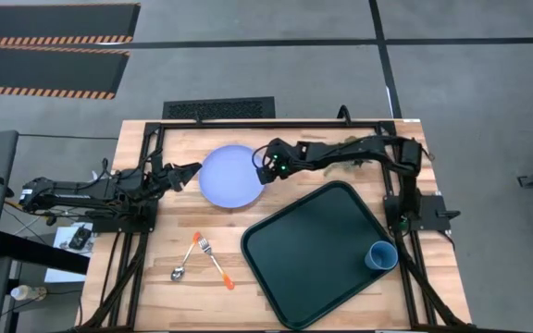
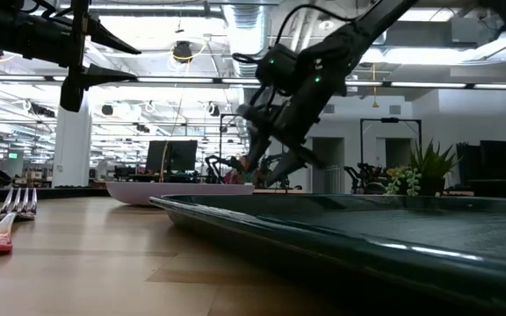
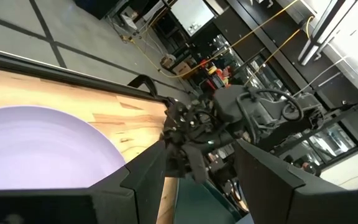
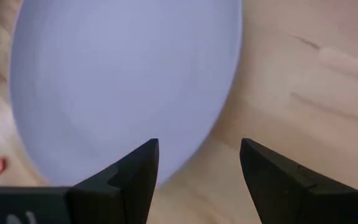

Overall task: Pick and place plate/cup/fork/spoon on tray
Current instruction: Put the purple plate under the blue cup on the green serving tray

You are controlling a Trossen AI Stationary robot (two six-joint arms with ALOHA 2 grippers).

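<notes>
plate (image 1: pixel 232 177): flat on the table, just off the tray's far-left corner, not on the tray; wrist views show it too (image 3: pixel 42 149) (image 4: pixel 123 81)
tray (image 1: pixel 317 254): landmark; sits on the table's right half, turned at an angle; near rim fills the low view (image 2: pixel 341 237)
cup (image 1: pixel 381 256): upright inside the tray, at its right edge near the right corner
fork (image 1: pixel 215 259): on the table left of the tray, well apart from it, tines toward the plate; crosses or touches the spoon near the tines, can't tell which
spoon (image 1: pixel 187 258): left of the tray, just beside the fork, bowl end nearest the table's front edge
right gripper (image 1: pixel 265 169): at the plate's right rim, just beyond the tray's far-left corner; jaws apart, straddling the plate's edge in its wrist view (image 4: pixel 197 168); raised above the table in the low view (image 2: pixel 275 171)
left gripper (image 1: pixel 191 171): just left of the plate, well left of the tray; jaws apart, holding nothing (image 3: pixel 194 177)
</notes>
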